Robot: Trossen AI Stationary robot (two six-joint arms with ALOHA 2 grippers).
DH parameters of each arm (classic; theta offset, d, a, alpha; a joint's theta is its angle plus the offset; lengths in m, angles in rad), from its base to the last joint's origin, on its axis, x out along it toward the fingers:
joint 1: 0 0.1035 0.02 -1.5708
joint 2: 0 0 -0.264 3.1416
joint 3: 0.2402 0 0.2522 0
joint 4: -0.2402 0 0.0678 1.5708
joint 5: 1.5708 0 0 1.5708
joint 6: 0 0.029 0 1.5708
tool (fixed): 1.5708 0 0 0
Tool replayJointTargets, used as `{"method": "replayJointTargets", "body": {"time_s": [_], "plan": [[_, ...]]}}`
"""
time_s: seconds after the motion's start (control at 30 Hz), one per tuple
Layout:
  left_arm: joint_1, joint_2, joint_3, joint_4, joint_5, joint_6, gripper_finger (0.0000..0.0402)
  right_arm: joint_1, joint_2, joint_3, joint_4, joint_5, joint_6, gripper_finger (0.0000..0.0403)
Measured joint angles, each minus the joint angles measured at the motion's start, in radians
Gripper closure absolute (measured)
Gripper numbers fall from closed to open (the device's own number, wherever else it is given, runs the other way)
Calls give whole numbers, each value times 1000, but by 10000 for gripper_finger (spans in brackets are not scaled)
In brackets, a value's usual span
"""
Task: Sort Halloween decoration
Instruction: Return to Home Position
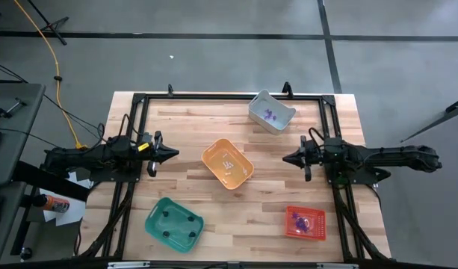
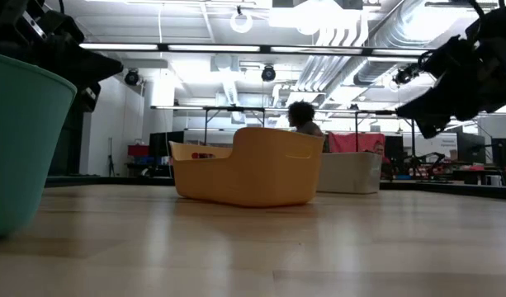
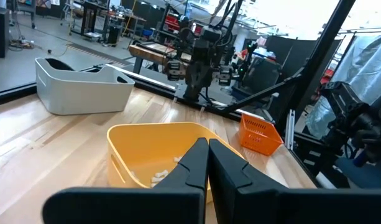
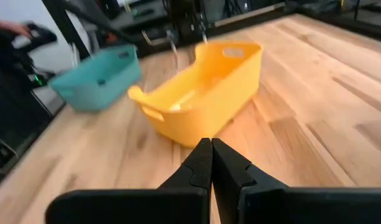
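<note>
Hovering above the table (image 1: 184,119) on its left side, the L gripper (image 1: 173,153) points toward the centre. Its fingers are pressed together w/ nothing between them, as the left wrist view confirms. The R gripper (image 1: 287,158) sits opposite on the right side, also pointing inward. Its fingers are likewise closed on nothing, per the right wrist view. Both are clear of the bins.

The yellow bin (image 1: 227,164) lies at mid-table between the two grippers, turned at an angle, w/ whitish trinkets (image 1: 229,165) on its floor. The white bin (image 1: 272,110) is at the far edge, toward the R side, w/ purple trinkets (image 1: 270,114) inside. The green bin (image 1: 174,222) is near the front, on the L side, holding several black trinkets (image 1: 190,220). The red bin (image 1: 304,223) is front-right, w/ purple trinkets (image 1: 299,220) in it. No trinket shows on the bare wood.

In the low view a person (image 2: 303,118) stands well behind the table, partly hidden by the yellow bin.
</note>
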Motion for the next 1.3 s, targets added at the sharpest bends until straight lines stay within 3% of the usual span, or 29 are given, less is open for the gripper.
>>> {"method": "replayJointTargets", "body": {"time_s": [0.4,0.7,0.87,1.3], "plan": [[0,0,0,0,0,0,401,0,-14,0,-93,0,-8,403],[0,0,-1,7,0,0,401,6,-348,0,-81,-1,-8,403],[0,0,-1,8,1,0,401,20,-346,0,38,-9,-8,402],[0,0,-2,7,1,0,401,51,-346,-1,-15,-13,-8,402]]}}
